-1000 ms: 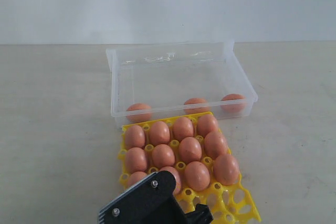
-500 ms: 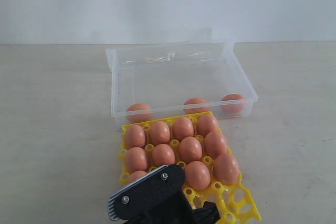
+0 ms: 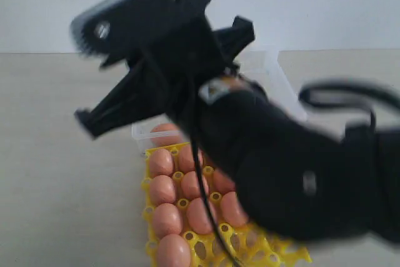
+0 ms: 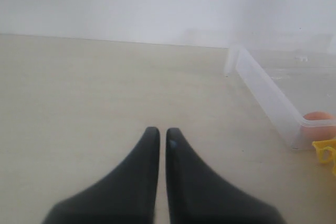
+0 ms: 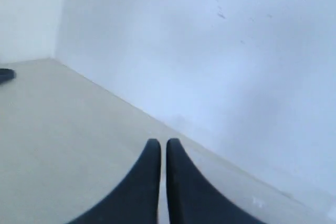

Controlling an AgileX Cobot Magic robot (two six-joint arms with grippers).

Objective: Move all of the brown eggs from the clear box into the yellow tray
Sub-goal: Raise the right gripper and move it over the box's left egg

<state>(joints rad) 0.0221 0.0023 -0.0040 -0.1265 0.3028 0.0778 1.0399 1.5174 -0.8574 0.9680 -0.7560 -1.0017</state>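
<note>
Most brown eggs fill the yellow tray. I see one in the clear box. My left gripper and right gripper are closed, empty.

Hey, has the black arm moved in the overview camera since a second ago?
Yes. The black arm has risen from the bottom edge, at the near end of the yellow tray, to high in front of the clear box, hiding most of it.

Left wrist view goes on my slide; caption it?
Left gripper, fingers shut and empty, above the table beside the clear box, one brown egg in its corner, yellow tray edge peeking in.
</note>
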